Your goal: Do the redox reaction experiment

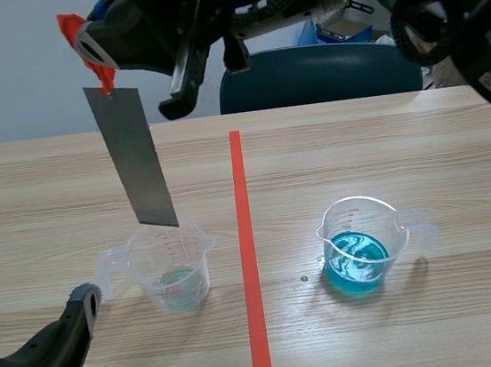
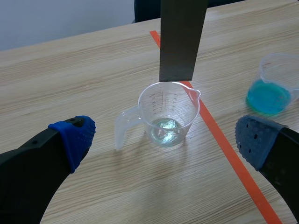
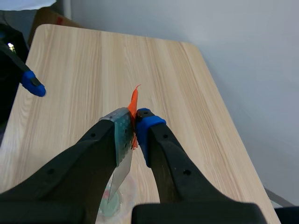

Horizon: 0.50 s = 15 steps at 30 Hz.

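A long grey metal strip hangs upright from an orange tab. My right gripper, reaching across from the right, is shut on that tab. The strip's lower end sits just above the rim of the left clear beaker, which holds a little pale liquid. A second beaker right of the tape line holds blue liquid. My left gripper is open low near the table, with the left beaker ahead of its fingers and untouched.
An orange-red tape line divides the table between the two beakers. A dark blue chair back stands beyond the table's far edge. The right arm's body fills the upper right.
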{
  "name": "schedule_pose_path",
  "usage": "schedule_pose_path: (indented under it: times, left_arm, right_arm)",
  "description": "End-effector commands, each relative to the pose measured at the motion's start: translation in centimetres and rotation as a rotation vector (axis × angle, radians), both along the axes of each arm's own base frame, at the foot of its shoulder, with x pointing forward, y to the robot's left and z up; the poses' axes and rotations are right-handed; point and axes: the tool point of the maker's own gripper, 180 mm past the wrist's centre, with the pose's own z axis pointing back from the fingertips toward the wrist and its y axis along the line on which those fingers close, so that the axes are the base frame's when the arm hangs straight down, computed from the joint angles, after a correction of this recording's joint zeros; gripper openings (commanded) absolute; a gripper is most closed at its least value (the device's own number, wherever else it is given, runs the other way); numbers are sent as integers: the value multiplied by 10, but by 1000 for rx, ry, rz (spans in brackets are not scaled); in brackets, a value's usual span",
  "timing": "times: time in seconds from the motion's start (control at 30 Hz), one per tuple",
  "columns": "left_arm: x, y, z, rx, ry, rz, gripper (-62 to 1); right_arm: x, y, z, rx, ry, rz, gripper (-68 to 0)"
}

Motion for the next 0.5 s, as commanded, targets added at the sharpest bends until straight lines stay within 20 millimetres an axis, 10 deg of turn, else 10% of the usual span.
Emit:
schedule_pose_path:
  times: [0.0, 0.47]
  left_arm:
    - [2, -2, 7, -11, -25, -4, 14]
    - [2, -2, 7, -11, -26, -4, 14]
  right_arm:
    - [-2, 3, 12, 21, -26, 20, -667]
    - [-7, 12, 6, -9, -32, 34, -667]
